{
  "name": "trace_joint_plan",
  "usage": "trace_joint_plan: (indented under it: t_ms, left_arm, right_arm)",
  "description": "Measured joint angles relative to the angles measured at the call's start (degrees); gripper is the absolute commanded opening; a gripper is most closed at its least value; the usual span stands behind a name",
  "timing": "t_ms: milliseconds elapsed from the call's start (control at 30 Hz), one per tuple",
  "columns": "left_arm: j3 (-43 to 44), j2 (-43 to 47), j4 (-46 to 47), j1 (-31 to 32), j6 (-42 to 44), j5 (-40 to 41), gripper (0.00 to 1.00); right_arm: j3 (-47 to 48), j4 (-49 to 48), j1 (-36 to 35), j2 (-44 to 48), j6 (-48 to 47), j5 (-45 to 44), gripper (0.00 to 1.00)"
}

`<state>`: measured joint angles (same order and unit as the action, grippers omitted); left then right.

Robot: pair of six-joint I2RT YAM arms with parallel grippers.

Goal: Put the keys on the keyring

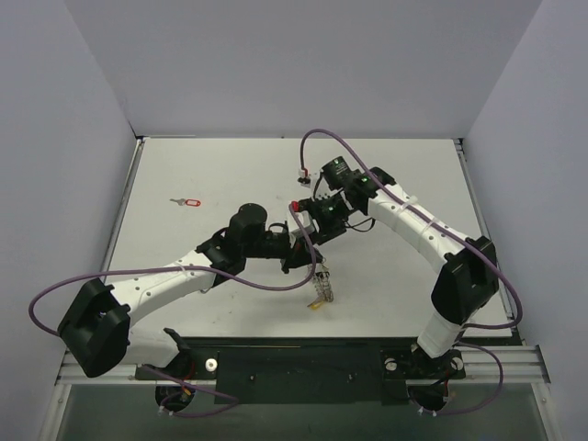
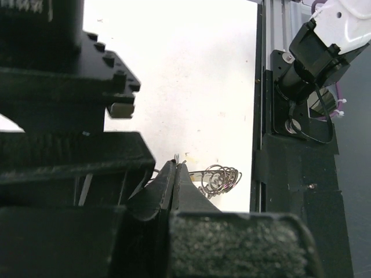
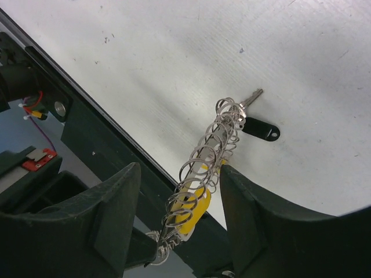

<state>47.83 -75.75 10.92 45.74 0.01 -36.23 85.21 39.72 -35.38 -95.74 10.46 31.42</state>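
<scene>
Mid-threading: left jaws clenched on the keyring (image 3: 217, 142) wire, 1 yellow and 1 black-tagged key (image 3: 194, 209) on it, right jaws released astride it; red key (image 1: 190, 201) well apart, so next likely needs a pick-up.

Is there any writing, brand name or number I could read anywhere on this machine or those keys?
No text is readable.
White marks on the black housing, top left of the left wrist view: too blurred to read.
Red key tag, yellow key tag, black key tag: no lettering visible.
</scene>
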Motion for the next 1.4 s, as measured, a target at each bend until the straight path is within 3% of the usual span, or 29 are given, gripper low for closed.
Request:
trace_joint_plan:
  t_ms: [733,1000,1033,1233,1400]
  left_arm:
    - [2.5,-2.0,-4.8,1.2,3.3,-1.5,0.0]
    - [4.2,-2.9,-6.1,2.2,5.1,0.4,0.0]
    - [4.3,-3.0,-6.3,2.3,5.2,0.7,0.0]
    - [5.7,-4.5,-7.9,3.8,6.5,2.1,0.0]
    - [6.6,-5.0,-8.8,4.8,7.1,3.7,0.0]
  right_arm:
    - [2.3,9.5,-3.9,-6.7,-6.1,-9.7,0.37]
    - [2.3,10.0,-4.2,-7.0,-5.6,-10.9,0.23]
    - [2.3,10.0,-4.2,-7.0,-5.5,-10.9,0.16]
    - [2.3,10.0,-4.2,-7.0,-4.4,-10.6,0.01]
    - [2.3,10.1,-4.0,-7.0,-4.4,-10.5,0.0]
